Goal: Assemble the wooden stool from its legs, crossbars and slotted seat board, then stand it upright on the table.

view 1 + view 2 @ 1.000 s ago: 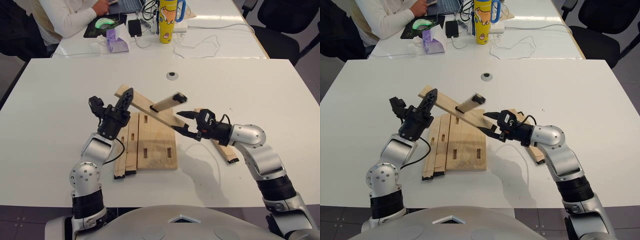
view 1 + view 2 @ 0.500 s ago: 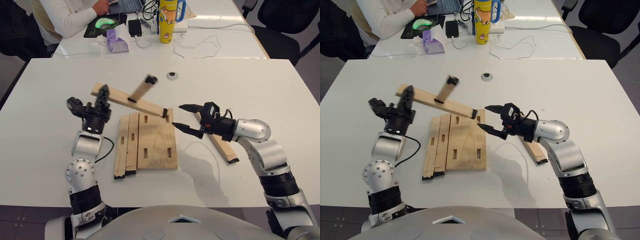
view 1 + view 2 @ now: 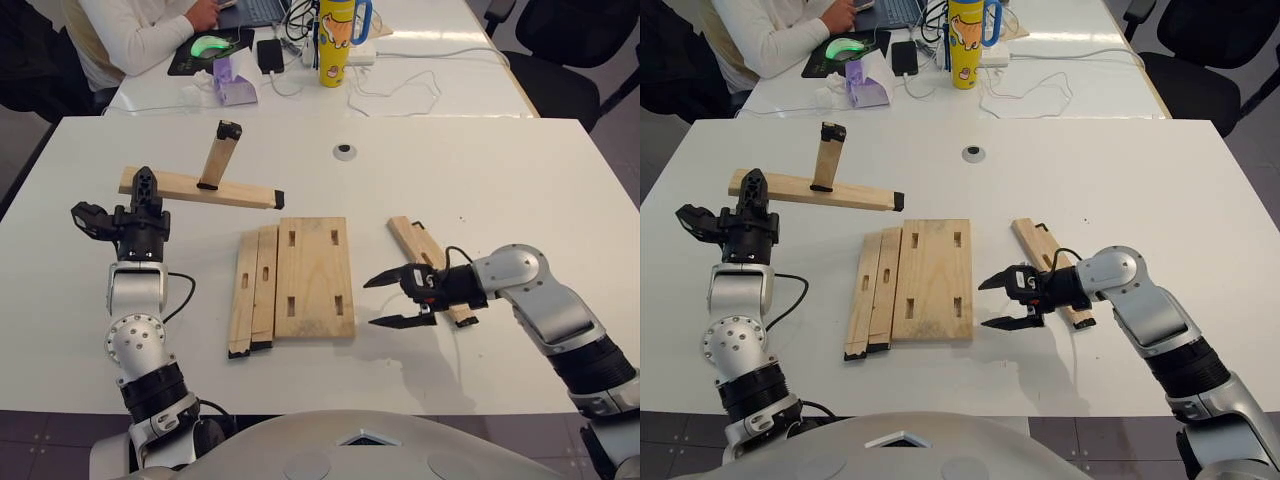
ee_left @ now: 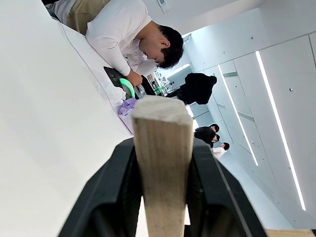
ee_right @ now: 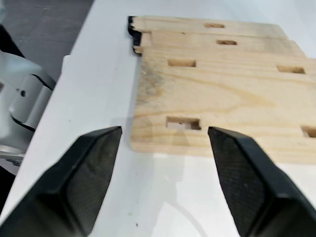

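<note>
The slotted seat board (image 3: 313, 275) lies flat mid-table, with two narrower slotted slats (image 3: 254, 288) against its left side. My left gripper (image 3: 142, 192) is shut on one end of a long wooden bar (image 3: 220, 193), held level above the table's left part. A short leg piece (image 3: 218, 155) stands up from that bar. In the left wrist view the bar's end (image 4: 163, 148) sits clamped between the dark fingers (image 4: 116, 182). My right gripper (image 3: 371, 303) is open, low over the table just right of the board's front corner (image 5: 163, 136). Another wooden piece (image 3: 412, 240) lies beside the right forearm.
A black round grommet (image 3: 344, 152) sits in the table behind the board. On the far desk stand a yellow mug (image 3: 336, 40), a purple object (image 3: 235, 85) and cables (image 3: 400, 95), with a seated person (image 3: 140, 35) at a laptop.
My left arm has swung the joined bar and leg leftward, off the seat board. The right gripper has drawn back toward the table's front, still open.
</note>
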